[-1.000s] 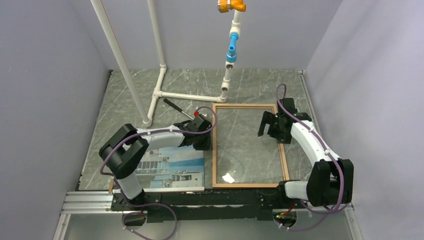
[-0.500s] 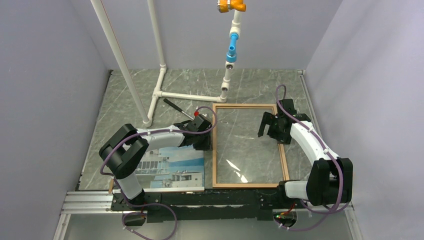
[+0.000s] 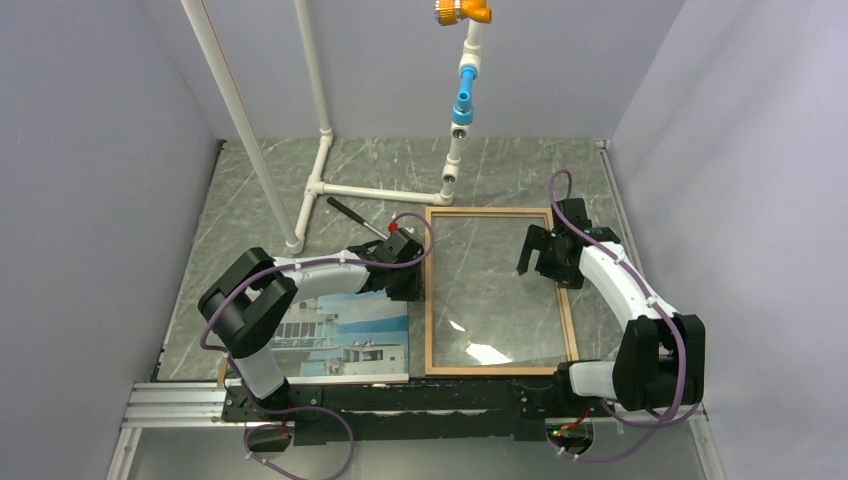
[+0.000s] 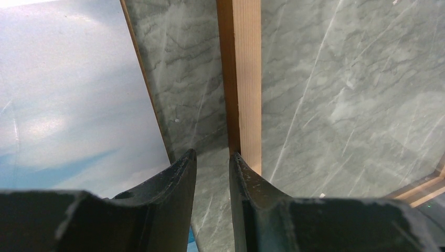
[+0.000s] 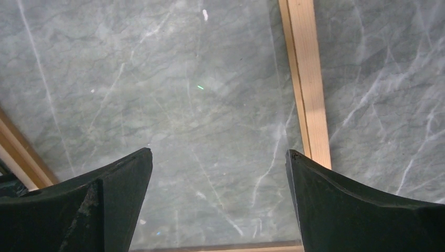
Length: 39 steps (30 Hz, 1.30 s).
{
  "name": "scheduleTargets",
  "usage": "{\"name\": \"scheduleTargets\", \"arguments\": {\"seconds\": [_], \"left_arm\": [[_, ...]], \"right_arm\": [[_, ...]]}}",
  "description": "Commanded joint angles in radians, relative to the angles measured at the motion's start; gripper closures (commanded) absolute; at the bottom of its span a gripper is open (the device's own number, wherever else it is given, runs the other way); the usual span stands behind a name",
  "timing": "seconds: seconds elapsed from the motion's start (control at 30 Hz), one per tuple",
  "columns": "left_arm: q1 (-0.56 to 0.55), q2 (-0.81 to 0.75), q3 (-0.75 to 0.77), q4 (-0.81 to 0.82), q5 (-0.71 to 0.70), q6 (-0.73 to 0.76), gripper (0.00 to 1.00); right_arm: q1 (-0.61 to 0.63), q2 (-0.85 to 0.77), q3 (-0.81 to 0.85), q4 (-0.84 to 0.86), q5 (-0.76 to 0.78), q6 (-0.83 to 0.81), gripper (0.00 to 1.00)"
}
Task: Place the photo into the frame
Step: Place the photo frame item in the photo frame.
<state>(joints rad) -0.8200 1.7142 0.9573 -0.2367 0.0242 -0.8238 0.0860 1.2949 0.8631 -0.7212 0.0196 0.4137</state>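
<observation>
The photo (image 3: 340, 335) lies face up on the marble table at the left, showing a white building under blue sky. Its sky corner fills the left of the left wrist view (image 4: 63, 94), with a thin brown edge along it. To its right lies the orange-brown frame (image 3: 428, 320), glazed, with marble showing through. My left gripper (image 3: 412, 288) hangs low over the strip between photo and left frame rail (image 4: 244, 63). Its fingers (image 4: 212, 154) stand narrowly apart with nothing between them. My right gripper (image 3: 535, 258) is wide open (image 5: 219, 152) over the glass beside the right rail (image 5: 307, 79).
A white pipe stand (image 3: 325, 185) rises at the back left, with an orange and blue fitting (image 3: 463, 90) hanging behind the frame. A black-handled tool with a red tip (image 3: 360, 218) lies near the left gripper. An aluminium rail (image 3: 180, 405) borders the near edge.
Both arms stay almost still. Only the bright glare on the frame's glass near its front end has shifted.
</observation>
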Motion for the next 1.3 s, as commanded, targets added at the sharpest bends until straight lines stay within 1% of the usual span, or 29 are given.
{"name": "scheduleTargets", "arguments": {"seconds": [0.0, 0.3, 0.77, 0.9, 1.0, 1.13, 1.27], "left_arm": [[-0.008, -0.002, 0.038, -0.003, -0.01, 0.021, 0.65], [-0.009, -0.011, 0.033, -0.003, -0.015, 0.021, 0.65], [-0.009, -0.016, 0.031, -0.001, -0.015, 0.023, 0.64], [-0.008, -0.023, 0.027, 0.018, 0.012, 0.018, 0.56], [-0.002, -0.049, 0.01, 0.058, 0.049, 0.005, 0.46], [0.001, -0.088, -0.014, 0.101, 0.066, -0.006, 0.37], [0.002, -0.108, -0.013, 0.089, 0.065, -0.002, 0.33]], "right_arm": [[0.007, -0.01, 0.039, -0.018, 0.085, 0.026, 0.0], [0.006, -0.021, 0.041, -0.021, 0.122, 0.05, 0.0], [0.007, -0.015, 0.034, -0.009, 0.074, 0.045, 0.0], [0.007, -0.025, 0.036, -0.008, 0.051, 0.044, 0.0], [0.006, -0.038, 0.036, -0.011, 0.033, 0.045, 0.0], [0.006, -0.06, 0.032, -0.006, -0.008, 0.046, 0.0], [0.006, -0.082, 0.019, 0.003, -0.048, 0.045, 0.0]]}}
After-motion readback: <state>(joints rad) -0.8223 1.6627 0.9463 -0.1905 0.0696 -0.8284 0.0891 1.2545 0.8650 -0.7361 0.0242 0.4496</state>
